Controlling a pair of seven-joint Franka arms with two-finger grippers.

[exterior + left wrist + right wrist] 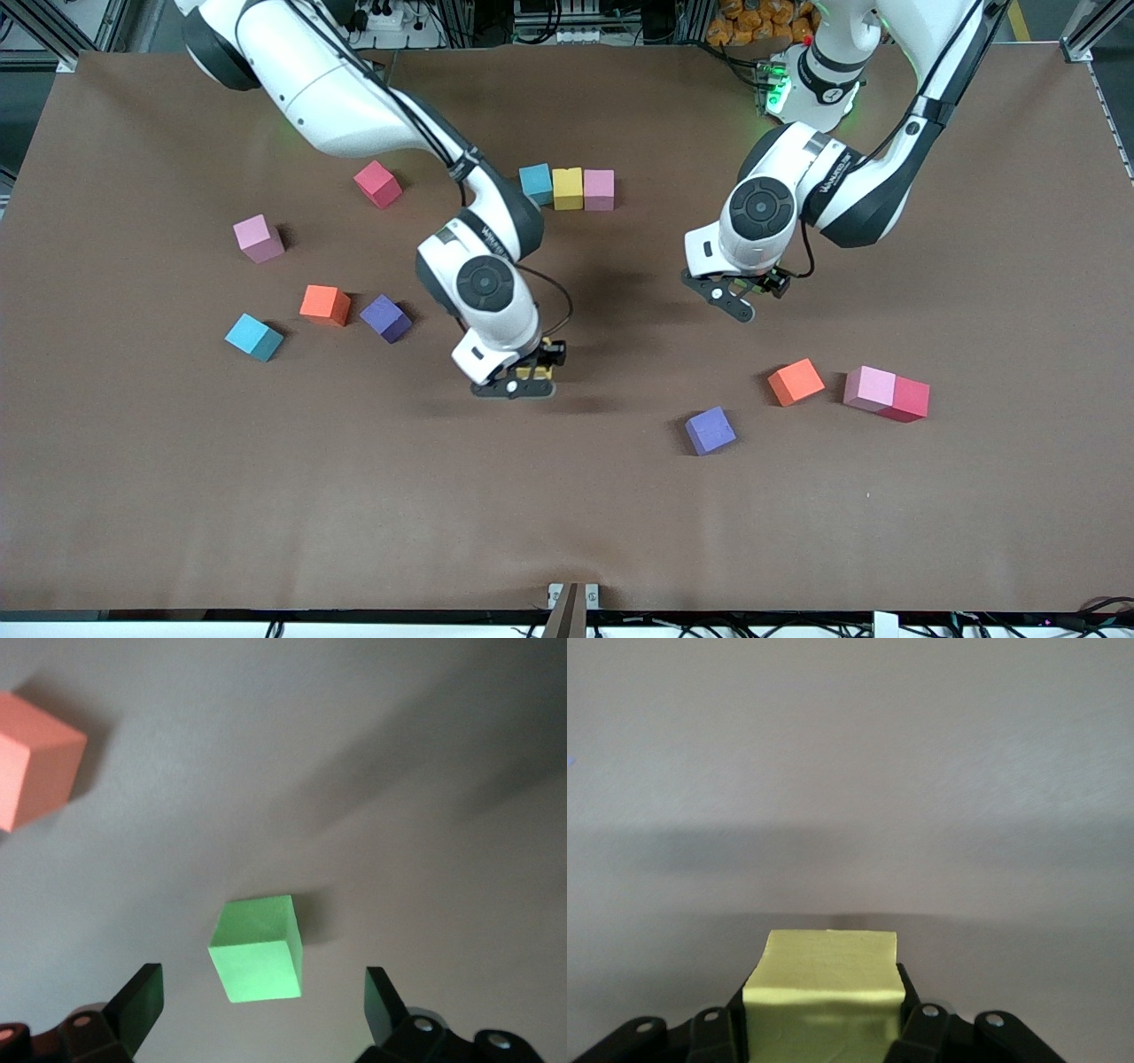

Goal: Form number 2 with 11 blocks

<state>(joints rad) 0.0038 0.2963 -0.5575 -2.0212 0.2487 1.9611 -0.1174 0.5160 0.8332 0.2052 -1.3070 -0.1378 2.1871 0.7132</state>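
the right hand (523,379), at centre frame over bare counter (567,514), grips a yellow block (824,992). next: set it by the cyan-yellow-pink row (568,188) at upper centre. the left hand (264,1010) hangs open over a green block (257,958).

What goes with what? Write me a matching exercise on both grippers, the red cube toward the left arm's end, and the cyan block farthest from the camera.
Things:
1. right gripper
2. left gripper
3. red cube toward the left arm's end
4. cyan block farthest from the camera

States:
A. open, over a green block
B. touching a pink block
C. shut on a yellow block
D. at one end of the row of three blocks

Pairs: 1-C, 2-A, 3-B, 4-D
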